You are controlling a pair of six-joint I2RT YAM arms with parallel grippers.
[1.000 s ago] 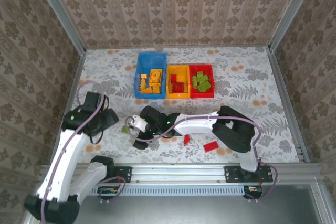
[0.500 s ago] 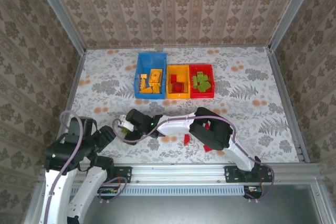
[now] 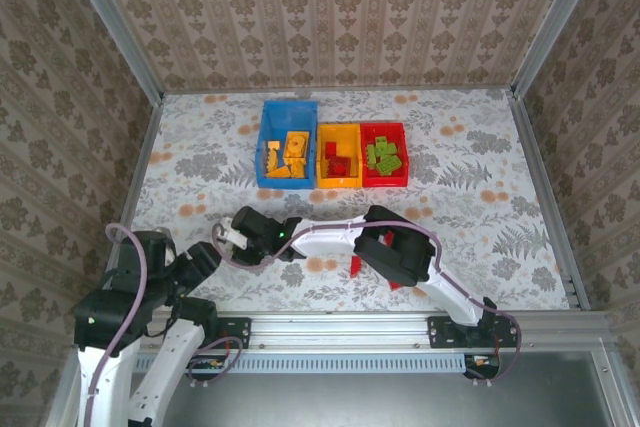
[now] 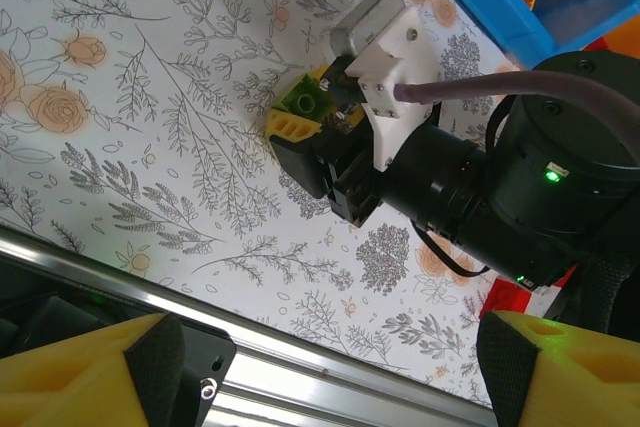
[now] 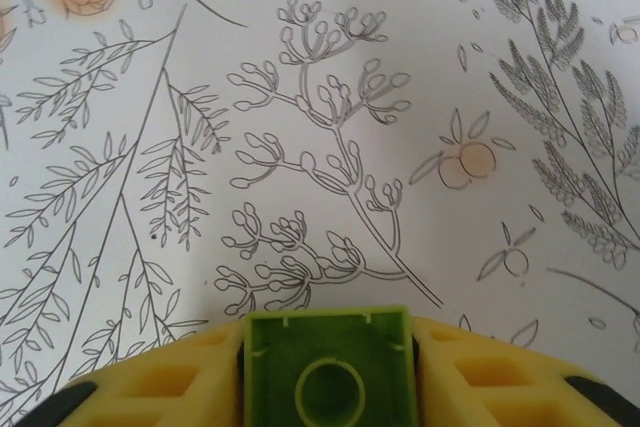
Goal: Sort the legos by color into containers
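A light green lego brick [image 5: 328, 372] sits hollow side up between the yellow fingers [image 5: 160, 392] of my right gripper [image 5: 328, 347], which is shut on it just above the flowered table. In the left wrist view the same brick [image 4: 303, 103] shows in the right gripper [image 4: 312, 115]. From above, the right gripper [image 3: 232, 237] reaches far left. My left gripper [image 4: 330, 347] is open and empty over the near rail, at the near left [image 3: 203, 260]. The blue container [image 3: 287, 119] holds orange-yellow legos, the yellow container [image 3: 338, 131] red ones, the red container [image 3: 384, 129] green ones.
Two red legos [image 3: 355, 265] [image 3: 393, 283] lie on the table under the right arm's elbow. The metal rail [image 3: 330, 325] runs along the near edge. The blue container's corner [image 4: 500, 7] shows beyond the right arm.
The right gripper has slid left and shut on the green brick. The left arm has pulled back toward the near left corner, its gripper still open.
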